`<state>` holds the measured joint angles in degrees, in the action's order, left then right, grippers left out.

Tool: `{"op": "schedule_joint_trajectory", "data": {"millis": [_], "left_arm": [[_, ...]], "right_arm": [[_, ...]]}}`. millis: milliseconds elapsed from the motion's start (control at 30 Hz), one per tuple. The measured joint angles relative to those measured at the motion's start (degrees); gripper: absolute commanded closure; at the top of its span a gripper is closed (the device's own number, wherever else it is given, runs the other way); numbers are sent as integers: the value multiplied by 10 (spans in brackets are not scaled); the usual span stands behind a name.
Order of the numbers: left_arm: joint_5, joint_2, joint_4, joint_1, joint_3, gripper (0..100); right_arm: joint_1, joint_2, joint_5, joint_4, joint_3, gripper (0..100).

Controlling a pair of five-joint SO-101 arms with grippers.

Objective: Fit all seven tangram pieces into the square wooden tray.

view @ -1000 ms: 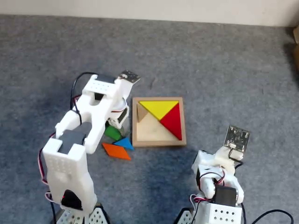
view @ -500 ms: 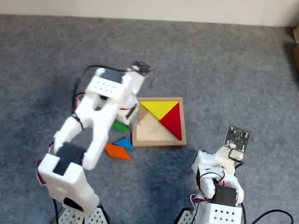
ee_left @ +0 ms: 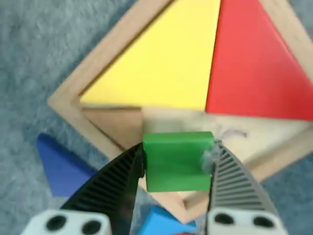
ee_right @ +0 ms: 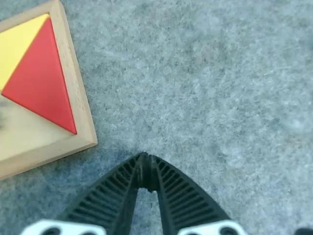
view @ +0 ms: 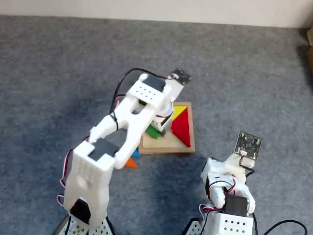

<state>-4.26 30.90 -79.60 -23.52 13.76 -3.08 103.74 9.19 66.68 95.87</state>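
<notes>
Since a second ago the left arm has swung from the carpet beside the wooden tray (view: 168, 149) to a place over it, and the green piece (view: 155, 131) has left the carpet with it. The left gripper (ee_left: 178, 147) pinches the green piece (ee_left: 177, 161) between its two black fingers (ee_left: 117, 176), one on each side. We see the piece over the bare part of the tray's floor near its rim (ee_left: 105, 51); we cannot tell whether it touches the wood.

In the tray the yellow triangle (ee_left: 161, 58) and the red triangle (ee_left: 254, 68) lie edge to edge, with a small brown triangle (ee_left: 115, 125) against the yellow one. Outside the rim, on the grey carpet (view: 244, 63), lie a dark blue piece (ee_left: 61, 164) and a lighter blue piece (ee_left: 164, 223). In the high view an orange piece (view: 130, 164) peeks out from under the arm.

The right gripper (ee_right: 145, 176) has its fingers pressed together over bare carpet, near the tray's corner but apart from it.
</notes>
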Motion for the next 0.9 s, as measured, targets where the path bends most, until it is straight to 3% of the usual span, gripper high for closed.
{"op": "schedule_joint_trajectory", "data": {"millis": [100, 600, 900], "left_arm": [[1, 32, -3, 3, 31, 795], [2, 87, -114, 4, 167, 754], [2, 87, -122, 4, 170, 745]], "right_arm": [[0, 0, 0, 0, 0, 994], [0, 0, 0, 0, 0, 994], [0, 0, 0, 0, 0, 994]]}}
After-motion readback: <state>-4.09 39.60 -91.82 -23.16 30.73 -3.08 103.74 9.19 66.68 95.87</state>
